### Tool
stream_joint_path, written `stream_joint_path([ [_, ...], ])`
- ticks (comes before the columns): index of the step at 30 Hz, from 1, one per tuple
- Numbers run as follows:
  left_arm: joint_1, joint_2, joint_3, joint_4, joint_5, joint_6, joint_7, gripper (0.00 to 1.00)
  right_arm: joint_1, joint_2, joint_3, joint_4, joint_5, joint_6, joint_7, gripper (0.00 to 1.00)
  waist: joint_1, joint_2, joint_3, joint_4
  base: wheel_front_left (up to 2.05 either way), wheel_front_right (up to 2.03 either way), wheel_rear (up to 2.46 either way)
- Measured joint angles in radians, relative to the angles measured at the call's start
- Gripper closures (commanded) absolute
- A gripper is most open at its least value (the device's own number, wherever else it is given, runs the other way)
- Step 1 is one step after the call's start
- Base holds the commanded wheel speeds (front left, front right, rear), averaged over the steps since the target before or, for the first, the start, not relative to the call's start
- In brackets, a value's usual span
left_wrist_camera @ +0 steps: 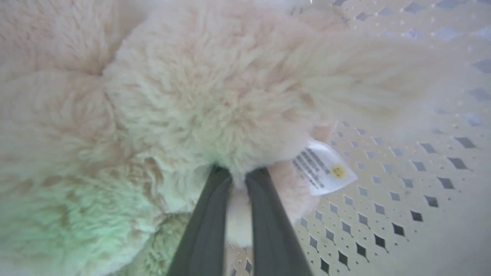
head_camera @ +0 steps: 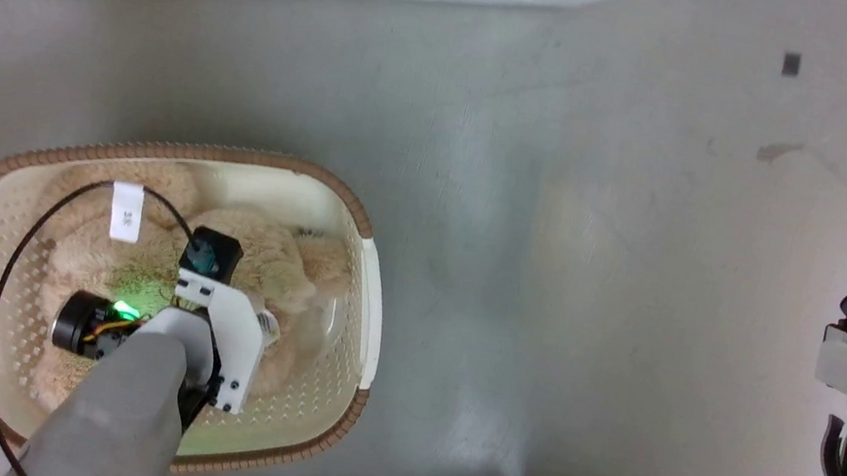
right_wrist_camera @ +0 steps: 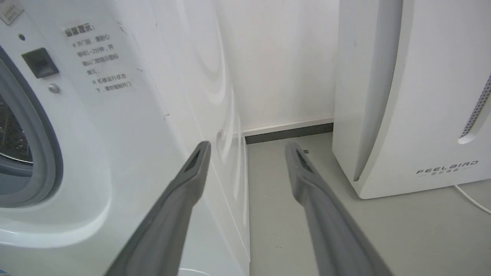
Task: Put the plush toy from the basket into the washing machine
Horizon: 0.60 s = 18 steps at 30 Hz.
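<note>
Plush toy (head_camera: pixel 286 259) in basket (head_camera: pixel 176 149), 8 o'clock; my left gripper (left_wrist_camera: pixel 238 172) pinches its fur, right gripper (right_wrist_camera: pixel 247 147) spread, empty. Lift and washing machine (right_wrist_camera: pixel 115 134) loading outstanding.

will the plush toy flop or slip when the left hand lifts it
Probably floppy: the toy looks soft, its lobes likely to sag. All fluff, so likely light for its bulk. The left hand pinches only a tuft, so it may slip.
</note>
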<state>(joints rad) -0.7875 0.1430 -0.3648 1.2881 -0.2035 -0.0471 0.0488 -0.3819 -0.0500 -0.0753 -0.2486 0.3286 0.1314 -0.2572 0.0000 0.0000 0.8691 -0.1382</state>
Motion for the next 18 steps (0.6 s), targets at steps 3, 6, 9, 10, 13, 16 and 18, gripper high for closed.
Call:
stream_joint_path([
  [3, 0.023, -0.004, -0.004, 0.001, -0.003, 0.0, -0.038, 1.0, 0.005, 0.0, 0.0, 0.015, 0.0, 0.0, 0.0, 0.0, 0.0, 0.0, -0.041, 0.003, 0.0, 0.0, 0.0],
  [6, 0.053, -0.009, -0.008, 0.002, -0.01, 0.0, -0.064, 1.0, 0.017, 0.0, 0.001, 0.03, 0.0, 0.0, 0.0, 0.0, 0.0, 0.0, -0.087, 0.008, 0.0, 0.0, 0.0],
  [9, 0.083, -0.014, -0.01, 0.003, -0.013, -0.003, -0.094, 1.0, 0.042, 0.0, 0.002, 0.047, -0.001, 0.0, 0.0, 0.0, 0.0, 0.0, -0.139, 0.015, 0.0, 0.0, 0.0],
  [10, 0.093, -0.017, -0.012, 0.003, -0.014, -0.009, -0.105, 1.0, 0.052, 0.0, 0.002, 0.052, -0.002, 0.0, 0.0, 0.0, -0.0001, 0.0, -0.158, 0.018, 0.0, 0.0, 0.0],
  [13, 0.119, -0.033, -0.012, 0.004, -0.029, -0.023, -0.145, 1.0, 0.084, 0.0, 0.002, 0.068, -0.006, 0.0, 0.0, 0.0, -0.0001, 0.0, -0.214, 0.03, 0.0, 0.0, 0.0],
  [16, 0.142, -0.045, -0.02, 0.003, -0.031, -0.036, -0.19, 1.0, 0.123, 0.0, -0.001, 0.083, -0.012, 0.0, 0.0, 0.0, -0.0001, 0.0, -0.272, 0.044, 0.0, 0.0, 0.0],
  [18, 0.16, -0.051, -0.023, 0.003, -0.039, -0.045, -0.219, 1.0, 0.144, 0.0, -0.001, 0.092, -0.014, 0.0, 0.0, 0.0, -0.0001, 0.0, -0.31, 0.054, 0.0, 0.0, 0.0],
])
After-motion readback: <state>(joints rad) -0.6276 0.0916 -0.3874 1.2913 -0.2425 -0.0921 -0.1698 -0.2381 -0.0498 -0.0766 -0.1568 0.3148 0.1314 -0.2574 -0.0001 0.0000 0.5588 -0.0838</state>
